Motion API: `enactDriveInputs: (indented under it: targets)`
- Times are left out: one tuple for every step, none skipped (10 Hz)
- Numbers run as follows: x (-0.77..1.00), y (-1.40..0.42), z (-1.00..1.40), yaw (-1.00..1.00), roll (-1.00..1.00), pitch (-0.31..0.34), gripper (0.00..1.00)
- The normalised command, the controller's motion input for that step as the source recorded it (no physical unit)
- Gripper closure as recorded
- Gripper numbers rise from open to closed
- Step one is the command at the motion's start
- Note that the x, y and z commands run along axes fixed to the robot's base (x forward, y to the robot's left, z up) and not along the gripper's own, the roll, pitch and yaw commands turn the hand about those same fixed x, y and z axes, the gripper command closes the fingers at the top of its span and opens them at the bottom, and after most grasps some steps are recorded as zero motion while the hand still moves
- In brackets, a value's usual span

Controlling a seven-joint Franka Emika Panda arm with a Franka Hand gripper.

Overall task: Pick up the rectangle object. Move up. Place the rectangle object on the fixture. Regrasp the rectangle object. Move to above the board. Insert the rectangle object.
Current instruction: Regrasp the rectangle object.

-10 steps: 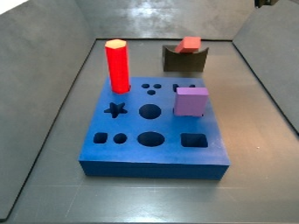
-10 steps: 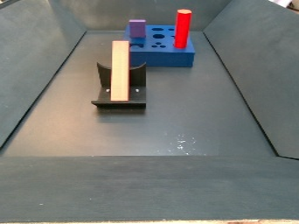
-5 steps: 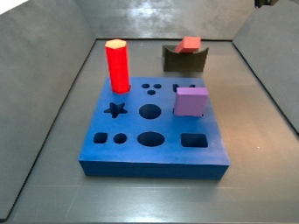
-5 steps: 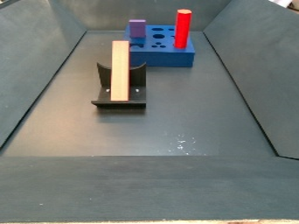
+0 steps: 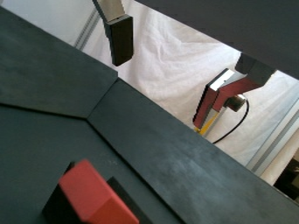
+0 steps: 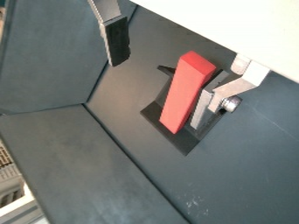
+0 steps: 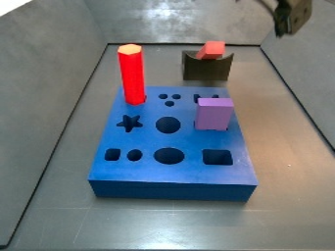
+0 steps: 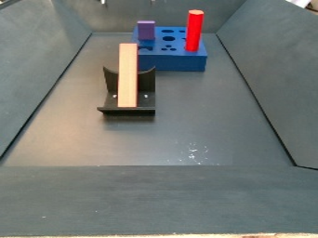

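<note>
We see only a blurred dark part of the gripper [image 7: 291,14], cut off at a side view's edge. The fixture [image 5: 59,203] and rectangle object [image 5: 98,192] are cropped in a wrist view.

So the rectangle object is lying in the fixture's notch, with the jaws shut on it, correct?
Not quite. The rectangle object does lie in the fixture, but the jaws are not shut on it. In a wrist view the gripper is open and above the bar, its fingers apart with nothing between them.
</note>
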Motion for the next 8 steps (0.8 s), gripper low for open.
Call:
enactDriveInputs:
  targets:
    - [0.14, 0.03, -1.0, 0.12, 0.08, -0.066, 0.0]
    - [0.14, 0.02, -1.0, 0.09, 0.07, -0.082, 0.0]
    - [0.15, 0.02, -1.0, 0.06, 0.07, -0.082, 0.0]
    - [0.16, 0.01, -1.0, 0.03, 0.07, -0.069, 0.0]
    - [0.16, 0.01, -1.0, 0.02, 0.07, -0.057, 0.0]
    - [0.16, 0.0, -0.93, 0.0, 0.07, -0.031, 0.0]
    - [0.14, -0.01, -0.78, 0.0, 0.07, -0.014, 0.0]
    - [0.12, -0.01, -0.63, 0.0, 0.07, -0.001, 0.0]
